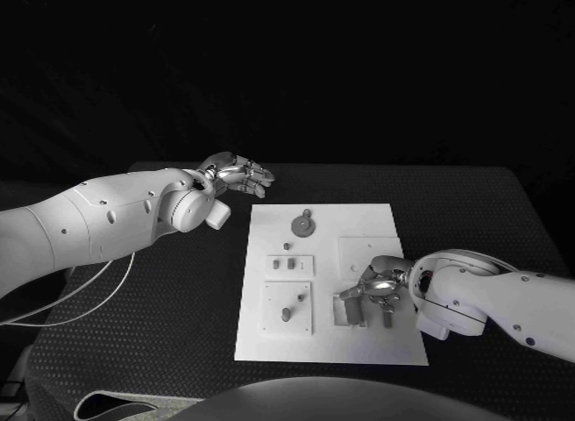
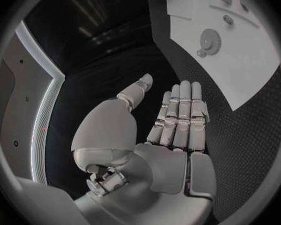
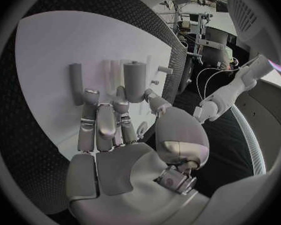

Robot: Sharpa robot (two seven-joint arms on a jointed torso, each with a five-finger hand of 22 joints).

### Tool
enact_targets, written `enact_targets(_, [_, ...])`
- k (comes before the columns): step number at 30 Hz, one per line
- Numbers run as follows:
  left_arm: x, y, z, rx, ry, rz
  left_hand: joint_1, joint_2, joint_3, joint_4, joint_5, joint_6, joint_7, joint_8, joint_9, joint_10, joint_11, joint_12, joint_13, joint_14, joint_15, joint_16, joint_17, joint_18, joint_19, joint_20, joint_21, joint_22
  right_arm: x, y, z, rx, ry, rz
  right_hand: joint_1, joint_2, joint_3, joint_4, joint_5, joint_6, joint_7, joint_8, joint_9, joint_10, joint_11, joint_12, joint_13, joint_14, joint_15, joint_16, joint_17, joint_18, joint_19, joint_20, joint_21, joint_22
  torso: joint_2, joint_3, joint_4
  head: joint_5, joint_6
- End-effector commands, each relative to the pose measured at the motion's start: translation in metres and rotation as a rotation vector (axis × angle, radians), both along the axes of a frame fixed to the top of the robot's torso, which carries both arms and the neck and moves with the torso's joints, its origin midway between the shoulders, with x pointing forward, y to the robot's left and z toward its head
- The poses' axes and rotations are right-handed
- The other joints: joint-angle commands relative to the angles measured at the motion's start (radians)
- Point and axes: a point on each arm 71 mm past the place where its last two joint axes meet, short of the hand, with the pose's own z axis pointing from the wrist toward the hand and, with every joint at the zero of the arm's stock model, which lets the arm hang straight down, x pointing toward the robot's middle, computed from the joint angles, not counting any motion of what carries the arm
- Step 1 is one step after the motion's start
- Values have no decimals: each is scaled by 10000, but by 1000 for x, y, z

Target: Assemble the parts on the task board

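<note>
A: Which step is this?

B: The right robot hand (image 1: 379, 288) hovers above the white board (image 1: 364, 351) over the grey blocks (image 3: 135, 80) near its right edge; it seems to grip one.

A: And the left robot hand (image 1: 237, 173)?

B: Open, holding nothing, off the board's far left corner. Next, probably, the right hand's release of its block.

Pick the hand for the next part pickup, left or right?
Right, probably. The right hand is already over the task board, fingers next to the upright grey parts. The left hand hovers open off the board's far corner, holding nothing.
</note>
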Motion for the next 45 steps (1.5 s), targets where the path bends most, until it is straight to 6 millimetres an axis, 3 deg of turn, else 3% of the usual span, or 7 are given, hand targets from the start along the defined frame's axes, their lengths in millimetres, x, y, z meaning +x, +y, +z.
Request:
enact_targets(1, [0, -3, 1, -68, -14, -171, -92, -22, -22, 63, -9, -50, -25, 50, -13, -39, -16, 36, 15, 13, 55, -36, 13, 25, -50, 43, 56, -11, 0, 0, -2, 31, -229, -144, 377, 485, 1696, -1664, 34, 266, 127, 46, -28, -9, -67, 20, -9, 0, -39, 51, 6, 136, 49, -29, 32, 179, 2, -2, 3, 9, -5])
enact_targets(11, [-1, -2, 1, -63, 14, -177, -100, -23, -23, 74, -9, -54, -24, 52, -17, -44, -15, 38, 16, 11, 56, -41, 17, 25, -53, 44, 56, -13, -3, 4, -2, 246, 123, -131, 319, 432, 1688, -1661, 33, 290, 120, 41, -24, 20, -74, 14, -16, 21, -47, 63, -8, 136, 74, -37, 49, 178, -3, -10, 3, 34, 4])
enact_targets(21, [-1, -2, 1, -56, 29, -172, -106, -26, -24, 81, -9, -58, -23, 52, -19, -50, -13, 39, 16, 9, 57, -45, 19, 24, -56, 45, 56, -15, -4, 5, -4, 178, 292, 1, -75, -185, 1625, -1441, 34, 296, 126, -35, -40, 36, -70, -57, -53, -41, -55, 42, -183, 136, 104, -40, 27, 145, -2, -12, 6, 59, -30])
enact_targets(37, [-1, -2, 1, -50, 41, -170, -113, -33, -26, 93, -9, -70, -20, 52, -25, -65, -9, 38, 15, 5, 58, -52, 24, 25, -61, 46, 56, -18, -4, 5, -6, 183, 274, -60, -269, -515, 1656, -1173, 33, 293, 132, -89, -43, 29, -65, -96, -64, -104, -58, 35, -312, 136, 109, -49, -8, 133, -1, 1, -2, 93, -67])
enact_targets(39, [-1, -2, 1, -51, 41, -172, -114, -34, -26, 95, -9, -72, -19, 51, -26, -68, -8, 38, 15, 5, 59, -53, 24, 25, -62, 46, 56, -18, -4, 5, -6, 194, 246, -88, -426, -774, 1610, -1029, 34, 269, 142, -115, -48, 11, -56, -112, -67, -150, -53, 22, -380, 136, 106, -41, -22, 128, -3, -3, -3, 95, -66])
enact_targets(42, [-1, -2, 1, -50, 46, -175, -115, -35, -26, 96, -9, -74, -18, 51, -27, -70, -7, 37, 14, 5, 59, -54, 25, 25, -63, 47, 56, -19, -4, 6, -6, 202, 262, -66, -785, -1415, 1582, -660, 42, 136, 181, -220, -84, -35, -22, -142, -69, -256, -39, -10, -522, 136, 85, -38, -65, 116, -2, -6, -1, 95, -67])
enact_targets(45, [-1, -2, 1, -46, 50, -168, -117, -36, -26, 98, -9, -76, -18, 50, -28, -72, -7, 37, 14, 4, 59, -55, 26, 24, -63, 47, 56, -19, -4, 6, -6, 210, 317, -15, -940, -2083, 1895, -39, 38, 59, 216, -309, -138, -77, 10, -161, -64, -350, -12, -30, -652, 136, 104, -72, -104, 100, -2, -5, 2, 92, -70])
